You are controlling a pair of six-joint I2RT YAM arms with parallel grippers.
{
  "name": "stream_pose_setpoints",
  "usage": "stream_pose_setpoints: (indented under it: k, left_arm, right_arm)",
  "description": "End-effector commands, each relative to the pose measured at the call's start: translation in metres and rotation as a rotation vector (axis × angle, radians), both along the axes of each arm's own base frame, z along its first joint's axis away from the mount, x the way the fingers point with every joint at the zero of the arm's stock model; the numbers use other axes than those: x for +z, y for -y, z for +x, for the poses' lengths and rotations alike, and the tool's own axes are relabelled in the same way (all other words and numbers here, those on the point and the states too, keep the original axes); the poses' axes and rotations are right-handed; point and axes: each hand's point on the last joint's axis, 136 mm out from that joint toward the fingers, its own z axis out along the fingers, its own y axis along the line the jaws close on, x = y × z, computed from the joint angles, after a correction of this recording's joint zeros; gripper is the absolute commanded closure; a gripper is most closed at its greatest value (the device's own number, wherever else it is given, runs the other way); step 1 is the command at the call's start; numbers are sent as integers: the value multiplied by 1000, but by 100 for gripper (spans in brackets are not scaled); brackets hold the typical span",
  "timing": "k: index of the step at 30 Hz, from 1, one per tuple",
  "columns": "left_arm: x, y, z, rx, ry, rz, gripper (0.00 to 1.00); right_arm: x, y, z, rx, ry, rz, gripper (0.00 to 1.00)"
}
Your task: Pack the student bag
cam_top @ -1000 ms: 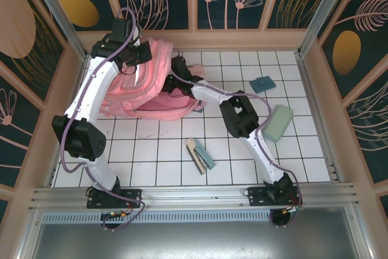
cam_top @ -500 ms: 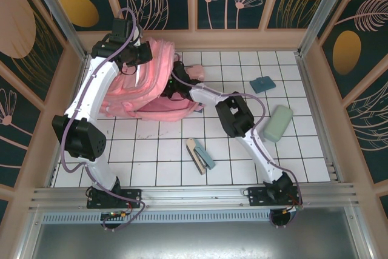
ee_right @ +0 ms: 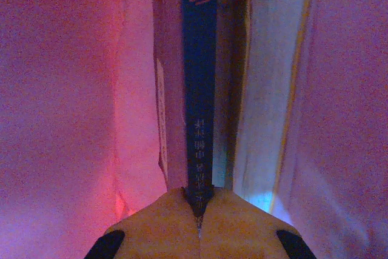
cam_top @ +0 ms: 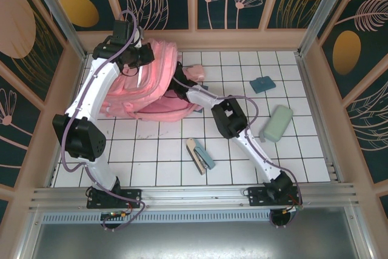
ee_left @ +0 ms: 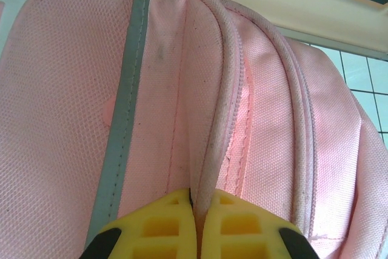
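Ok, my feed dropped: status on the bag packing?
Left gripper shut on student bag piping. Right gripper inside the bag, shut in front of blue-spined book. Pale book close beside it.

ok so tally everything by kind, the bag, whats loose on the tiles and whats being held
pink fabric backpack: 1
blue-spined book in the bag, not held: 1
pale green soft pouch: 1
small teal flat pad: 1
tan and teal flat stack: 1, pieces within it unclear
small pink pouch: 1
blue flat book: 1
total: at least 7
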Motion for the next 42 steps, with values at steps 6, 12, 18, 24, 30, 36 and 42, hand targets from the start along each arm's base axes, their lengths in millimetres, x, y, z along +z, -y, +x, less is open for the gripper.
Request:
stream_pose_setpoints:
  k: [6, 12, 18, 24, 30, 36, 42]
  left_arm:
    - [47, -1, 5, 17, 154, -59, 100]
    - [36, -28, 9, 122, 151, 68, 100]
    - [21, -70, 10, 273, 133, 246, 100]
    - [20, -95, 4, 362, 141, 277, 100]
    - [16, -87, 10, 338, 138, 220, 100]
    - [7, -65, 12, 249, 140, 140, 100]
    - [-7, -48, 9, 164, 103, 91, 100]
  right_arm:
    - [15, -13, -6, 36, 12, 45, 70]
    - [50, 6, -18, 68, 84, -11, 56]
    - [73, 35, -34, 101, 125, -101, 53]
    - [72, 78, -57, 119, 134, -219, 53]
    - [75, 138, -81, 92, 197, -347, 52]
    - [65, 214, -82, 11, 244, -494, 64]
    - [37, 270, -57, -51, 231, -575, 77]
